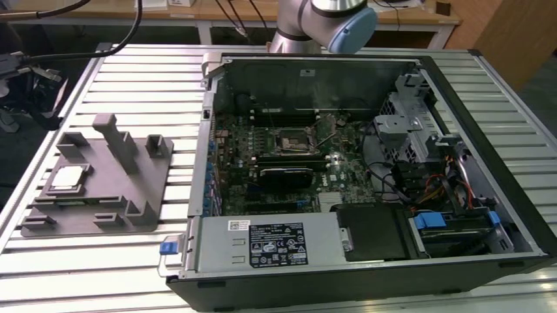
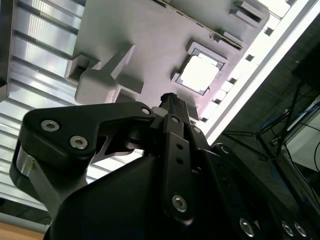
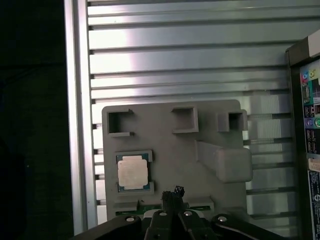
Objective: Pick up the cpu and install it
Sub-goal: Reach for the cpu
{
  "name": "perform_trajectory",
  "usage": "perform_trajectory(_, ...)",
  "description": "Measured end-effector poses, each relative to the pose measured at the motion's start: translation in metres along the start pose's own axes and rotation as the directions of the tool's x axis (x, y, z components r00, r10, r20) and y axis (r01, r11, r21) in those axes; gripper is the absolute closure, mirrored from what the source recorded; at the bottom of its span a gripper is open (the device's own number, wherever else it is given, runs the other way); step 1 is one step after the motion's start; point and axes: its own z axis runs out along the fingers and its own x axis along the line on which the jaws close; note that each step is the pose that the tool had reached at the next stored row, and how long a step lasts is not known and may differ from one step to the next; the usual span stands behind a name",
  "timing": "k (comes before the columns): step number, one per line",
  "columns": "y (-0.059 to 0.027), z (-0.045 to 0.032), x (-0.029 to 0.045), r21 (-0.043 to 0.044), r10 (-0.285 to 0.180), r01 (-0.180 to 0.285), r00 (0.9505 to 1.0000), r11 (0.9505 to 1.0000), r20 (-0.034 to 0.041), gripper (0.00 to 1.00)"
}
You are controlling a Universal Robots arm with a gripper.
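Note:
The cpu (image 1: 68, 177), a small silver square chip, lies flat in a recess of the grey fixture block (image 1: 130, 195) on the slatted table, at the exterior view's left. Both wrist views look down on the cpu (image 3: 133, 171) (image 2: 199, 75) from well above. My gripper (image 3: 173, 191) (image 2: 168, 99) hangs over the fixture, beside the cpu and clear of it. Its black fingertips are shut together with nothing between them. The black motherboard socket (image 1: 290, 139) sits inside the open computer case (image 1: 487, 85).
The fixture carries an upright grey post (image 1: 117, 140) and several small raised blocks. The case holds a power supply (image 1: 261, 241), drive cage (image 1: 409, 130) and cables. The arm's base (image 1: 301, 29) stands behind the case. Cables hang at the table's far left.

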Motion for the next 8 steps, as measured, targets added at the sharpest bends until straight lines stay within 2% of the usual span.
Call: perform_trajectory(8,-0.0017,0.0069,0.0071,0.0000,0.000,0.000,1.0000,1.0000,0.0000,0.89)
